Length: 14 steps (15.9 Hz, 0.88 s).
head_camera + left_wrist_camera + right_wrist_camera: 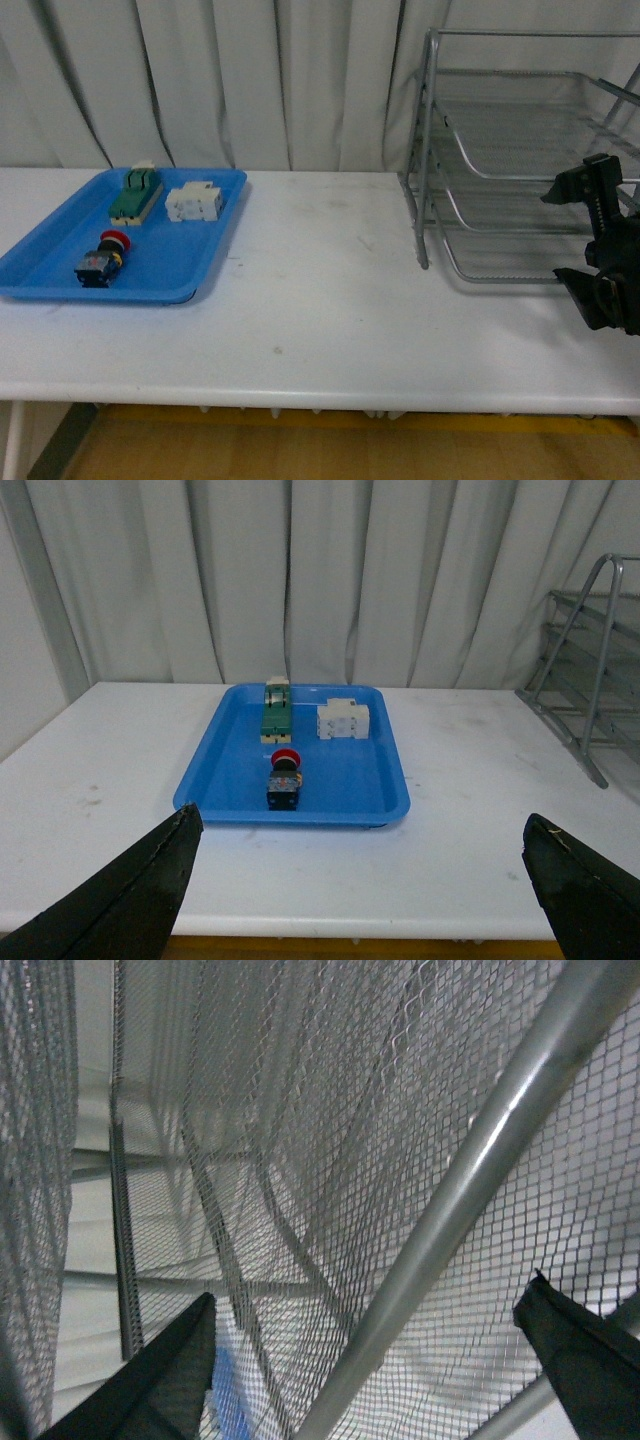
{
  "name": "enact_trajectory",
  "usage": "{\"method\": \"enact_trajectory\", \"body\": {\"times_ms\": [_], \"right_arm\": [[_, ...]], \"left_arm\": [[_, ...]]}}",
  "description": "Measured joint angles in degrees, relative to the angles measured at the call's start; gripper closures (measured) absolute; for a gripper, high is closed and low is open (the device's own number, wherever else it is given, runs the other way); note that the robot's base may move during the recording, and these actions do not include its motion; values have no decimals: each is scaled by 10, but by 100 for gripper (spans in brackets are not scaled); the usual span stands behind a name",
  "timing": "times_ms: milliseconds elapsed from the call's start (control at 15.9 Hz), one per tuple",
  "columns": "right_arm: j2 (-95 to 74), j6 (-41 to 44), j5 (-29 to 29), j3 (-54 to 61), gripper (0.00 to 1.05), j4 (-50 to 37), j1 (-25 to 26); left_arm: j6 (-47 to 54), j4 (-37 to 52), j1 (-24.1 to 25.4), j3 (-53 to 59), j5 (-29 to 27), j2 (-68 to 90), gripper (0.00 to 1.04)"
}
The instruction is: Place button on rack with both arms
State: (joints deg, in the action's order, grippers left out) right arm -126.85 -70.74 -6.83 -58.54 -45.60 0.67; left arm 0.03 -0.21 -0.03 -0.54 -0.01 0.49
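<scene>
The button [102, 258] lies on its side in the front left of the blue tray [205, 265], red cap pointing back; it also shows in the left wrist view [284, 778]. The silver wire-mesh rack [500, 150] stands at the right of the table. My right gripper [580, 235] is open and empty, close against the rack's right front; its wrist view is filled with mesh and a frame tube [470, 1180]. My left gripper [365, 880] is open and empty, back from the table's front edge, facing the tray; it is not in the front view.
A green terminal block [136, 195] and a white blocky component [194, 201] lie in the back of the tray. White curtains hang behind the white table [330, 300]. The rack's edge shows at the right of the left wrist view [590, 670].
</scene>
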Motion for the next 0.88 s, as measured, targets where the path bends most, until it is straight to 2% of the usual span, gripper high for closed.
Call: {"method": "enact_trajectory", "body": {"times_ms": [252, 378, 505, 568, 631, 694, 883], "right_arm": [[-44, -16, 27, -55, 51, 1, -3], [-44, -35, 30, -36, 75, -45, -2], [-27, -79, 21, 30, 97, -111, 2], [-11, -115, 14, 69, 101, -138, 7], [19, -135, -6, 169, 101, -209, 16], [35, -135, -18, 223, 101, -244, 21], [63, -134, -35, 317, 101, -289, 28]], "left_arm": [[0, 0, 0, 0, 0, 0, 7], [0, 0, 0, 0, 0, 0, 7], [0, 0, 0, 0, 0, 0, 7], [0, 0, 0, 0, 0, 0, 7], [0, 0, 0, 0, 0, 0, 7], [0, 0, 0, 0, 0, 0, 7], [0, 0, 0, 0, 0, 0, 7]]}}
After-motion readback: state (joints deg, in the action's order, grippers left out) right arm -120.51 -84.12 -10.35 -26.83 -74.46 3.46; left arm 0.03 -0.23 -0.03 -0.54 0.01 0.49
